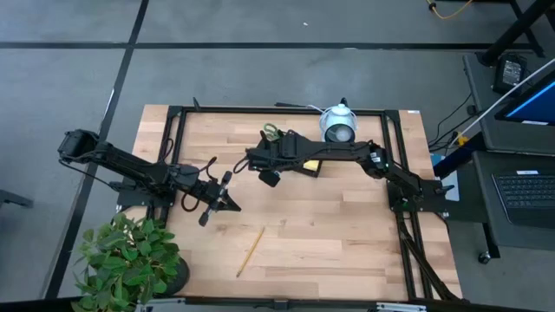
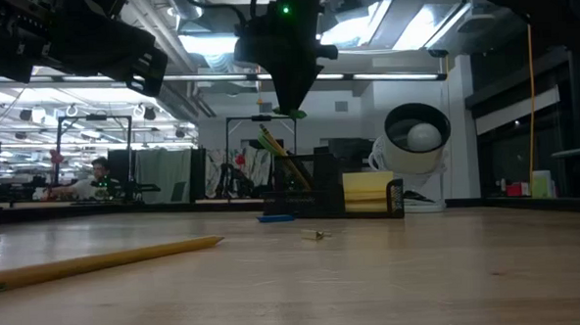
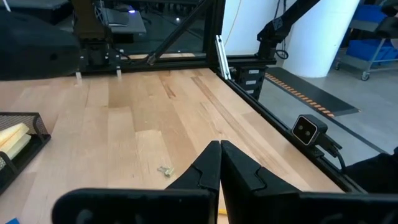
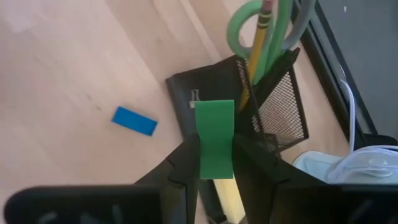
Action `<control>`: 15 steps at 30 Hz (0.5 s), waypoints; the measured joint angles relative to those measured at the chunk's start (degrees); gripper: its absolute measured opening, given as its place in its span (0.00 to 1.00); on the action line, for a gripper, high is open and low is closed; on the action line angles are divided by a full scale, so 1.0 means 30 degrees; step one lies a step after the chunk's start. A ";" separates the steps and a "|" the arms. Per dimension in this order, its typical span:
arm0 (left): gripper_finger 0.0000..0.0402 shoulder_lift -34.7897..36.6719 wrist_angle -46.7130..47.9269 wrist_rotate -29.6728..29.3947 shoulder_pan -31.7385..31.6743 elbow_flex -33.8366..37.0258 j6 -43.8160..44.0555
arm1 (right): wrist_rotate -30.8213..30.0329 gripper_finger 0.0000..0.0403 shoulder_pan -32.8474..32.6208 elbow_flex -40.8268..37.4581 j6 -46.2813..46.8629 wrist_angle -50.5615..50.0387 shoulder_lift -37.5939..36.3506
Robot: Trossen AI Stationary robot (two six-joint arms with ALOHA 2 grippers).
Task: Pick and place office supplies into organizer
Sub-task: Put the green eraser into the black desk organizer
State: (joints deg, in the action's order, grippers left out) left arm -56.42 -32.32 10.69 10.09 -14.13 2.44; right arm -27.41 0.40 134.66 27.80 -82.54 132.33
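The right gripper (image 4: 216,163), pinching a green piece (image 4: 215,138), hovers above the organizer (image 4: 273,115) at upper centre of the high view, while the left gripper (image 3: 219,163), fingers pressed together, waits at centre left.

The worktop (image 1: 329,225) is light wood with pale stripes running along its boards, and it has a black frame round it. The organizer (image 4: 273,112) is black mesh, full of tiny holes. The scissors (image 4: 249,25) in it have light green handles, and the pencil (image 4: 258,37) beside them is yellow with a pink end. The right hand (image 4: 216,163) is black and pinches a bright green piece (image 4: 215,138). A blue piece (image 4: 134,121) lies on the wood. Another pencil (image 1: 251,250) is yellow. The sticky-note pad (image 2: 367,190) is pale yellow. The round device (image 1: 338,126) is white. The plant (image 1: 126,260) has green leaves
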 joint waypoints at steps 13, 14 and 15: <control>0.01 0.0000 0.0015 -0.0003 0.0000 0.0000 -0.0058 | 0.0572 0.23 0.0864 -0.2451 -0.0978 0.1599 -0.0029; 0.01 0.0000 0.0015 -0.0003 0.0000 0.0000 -0.0058 | 0.0609 0.23 0.0941 -0.2718 -0.1014 0.1704 -0.0016; 0.01 0.0000 0.0015 -0.0003 0.0000 0.0000 -0.0058 | 0.0619 0.23 0.1002 -0.2970 -0.1016 0.1827 -0.0009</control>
State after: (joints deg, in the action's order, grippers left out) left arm -56.42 -32.27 10.68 10.09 -14.13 2.26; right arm -25.56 3.41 125.76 24.75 -77.06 132.31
